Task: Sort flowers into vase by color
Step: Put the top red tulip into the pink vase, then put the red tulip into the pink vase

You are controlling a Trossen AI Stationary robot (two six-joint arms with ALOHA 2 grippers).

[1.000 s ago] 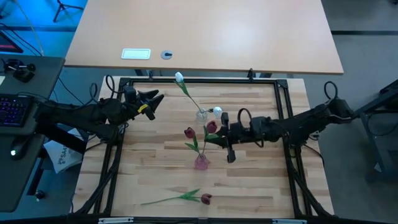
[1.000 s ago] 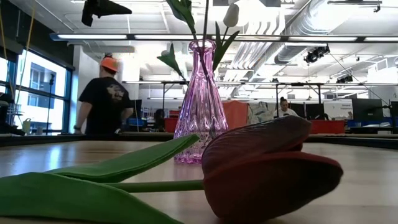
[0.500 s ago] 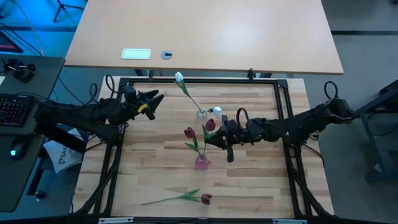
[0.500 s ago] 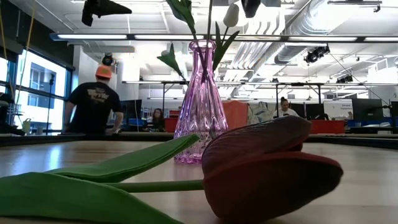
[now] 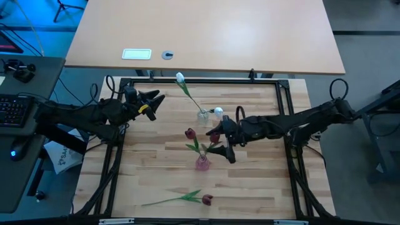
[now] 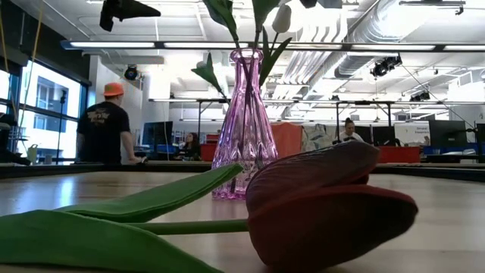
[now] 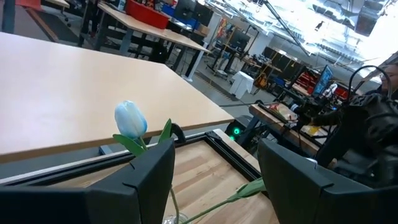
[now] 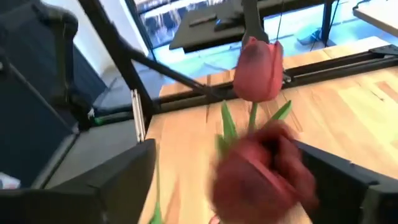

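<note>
On the wooden table (image 5: 250, 181) lies 1 red tulip (image 5: 206, 200); both grippers (image 5: 152, 100) (image 5: 224, 142) spread apart; 1 person (image 6: 104, 125) stands behind.

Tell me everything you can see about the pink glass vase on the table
The pink glass vase is translucent, purple-pink and ribbed, with a flared base, a long slim neck and a slightly flared lip. It stands upright on the light wooden table, near its middle. Green stems and leaves rise from its mouth; the high view shows two dark red tulip heads above it. The right gripper hangs just beside those heads, apparently open. A third dark red tulip lies flat on the table, apart from the vase.
</note>
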